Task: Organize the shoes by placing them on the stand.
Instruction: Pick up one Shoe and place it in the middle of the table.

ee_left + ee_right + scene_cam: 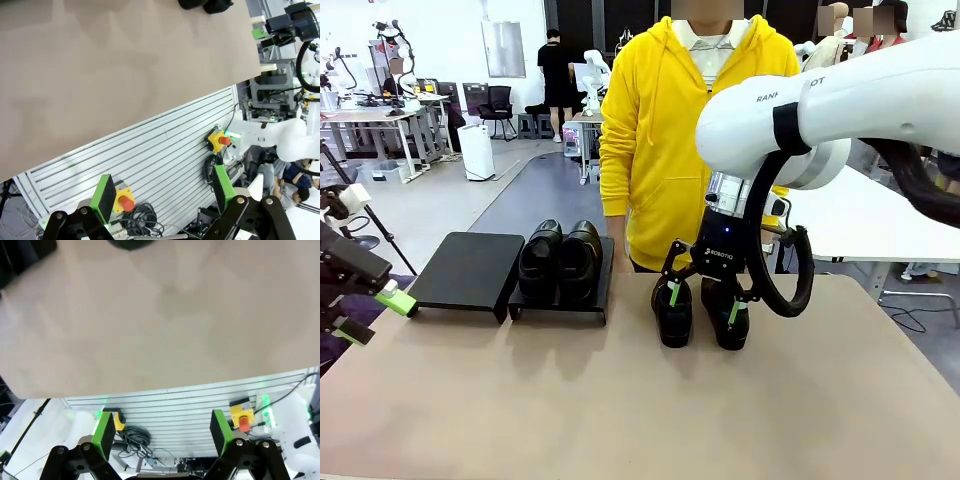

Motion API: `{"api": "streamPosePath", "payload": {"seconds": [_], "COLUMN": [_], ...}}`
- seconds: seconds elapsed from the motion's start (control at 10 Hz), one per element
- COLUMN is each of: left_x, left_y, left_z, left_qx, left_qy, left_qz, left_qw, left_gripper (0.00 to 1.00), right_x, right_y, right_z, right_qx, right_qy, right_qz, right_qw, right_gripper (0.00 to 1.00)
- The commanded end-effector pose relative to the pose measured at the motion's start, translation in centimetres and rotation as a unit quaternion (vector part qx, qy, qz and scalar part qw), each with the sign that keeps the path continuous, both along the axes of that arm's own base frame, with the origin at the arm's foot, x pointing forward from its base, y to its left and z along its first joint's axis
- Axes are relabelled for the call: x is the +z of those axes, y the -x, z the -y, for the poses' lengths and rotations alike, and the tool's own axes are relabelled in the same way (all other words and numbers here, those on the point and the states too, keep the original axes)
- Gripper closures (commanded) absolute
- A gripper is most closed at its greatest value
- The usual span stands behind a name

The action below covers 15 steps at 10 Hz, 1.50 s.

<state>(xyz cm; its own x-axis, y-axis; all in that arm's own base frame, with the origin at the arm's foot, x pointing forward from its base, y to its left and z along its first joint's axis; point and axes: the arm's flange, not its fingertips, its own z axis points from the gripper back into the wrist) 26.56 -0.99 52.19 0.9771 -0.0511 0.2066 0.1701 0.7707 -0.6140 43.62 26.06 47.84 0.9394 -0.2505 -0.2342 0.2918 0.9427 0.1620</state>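
Two glossy black shoes [560,258] sit side by side on the right section of the low black stand [470,268]; its left section is bare. Two more shoes [672,312] stand on the tan table in front of the person, one beside the other [728,320]. My right gripper [703,303] hangs open just above and in front of this pair, nothing between its fingers [162,432]. A shoe toe [131,244] peeks in at the top of the right wrist view. My left gripper [365,315] is open at the table's far left edge [165,200], away from the shoes [205,4].
A person in a yellow hoodie [670,130] stands at the far side, just behind the loose pair. The tan table [620,400] is bare in front. Below its near edge the wrist views show a ribbed panel with an emergency stop button [220,141].
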Motion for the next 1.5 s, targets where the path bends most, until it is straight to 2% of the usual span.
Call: {"api": "streamPosePath", "payload": {"seconds": [0.0, 0.1, 0.2, 0.3, 0.5, 0.7, 0.9, 1.4], "left_x": [0.3, 0.3, 0.3, 0.3, 0.3, 0.3, 0.3, 0.3], "left_y": [-0.1, -0.1, -0.1, -0.1, -0.1, -0.1, -0.1, -0.1], "left_z": [0.0, 0.0, 0.0, 0.0, 0.0, 0.0, 0.0, 0.0], "left_qx": [0.002, 0.002, 0.002, 0.002, 0.002, 0.002, 0.002, 0.002], "left_qy": [0.010, 0.010, 0.010, 0.010, 0.010, 0.010, 0.010, 0.010], "left_qz": [-0.002, -0.002, -0.002, -0.002, -0.002, -0.002, -0.002, -0.002], "left_qw": [1.000, 1.000, 1.000, 1.000, 1.000, 1.000, 1.000, 1.000], "left_gripper": [0.00, 0.00, 0.00, 0.00, 0.00, 0.00, 0.00, 0.00], "right_x": [-0.9, -2.4, -3.9, -5.2, -6.9, -8.2, -9.8, -12.9], "right_y": [-3.6, -6.9, -9.4, -11.4, -12.8, -14.1, -15.5, -16.5], "right_z": [-1.0, -1.6, -1.8, -1.5, -1.9, -2.1, -2.0, -1.9], "right_qx": [0.030, 0.080, 0.099, 0.103, 0.104, 0.097, 0.107, 0.111], "right_qy": [0.048, 0.066, 0.083, 0.072, 0.064, 0.072, 0.101, 0.091], "right_qz": [0.014, 0.027, 0.044, 0.080, 0.138, 0.176, 0.169, 0.174], "right_qw": [0.998, 0.994, 0.991, 0.989, 0.983, 0.977, 0.975, 0.974], "right_gripper": [0.00, 0.00, 0.00, 0.00, 0.00, 0.00, 0.00, 0.00]}}
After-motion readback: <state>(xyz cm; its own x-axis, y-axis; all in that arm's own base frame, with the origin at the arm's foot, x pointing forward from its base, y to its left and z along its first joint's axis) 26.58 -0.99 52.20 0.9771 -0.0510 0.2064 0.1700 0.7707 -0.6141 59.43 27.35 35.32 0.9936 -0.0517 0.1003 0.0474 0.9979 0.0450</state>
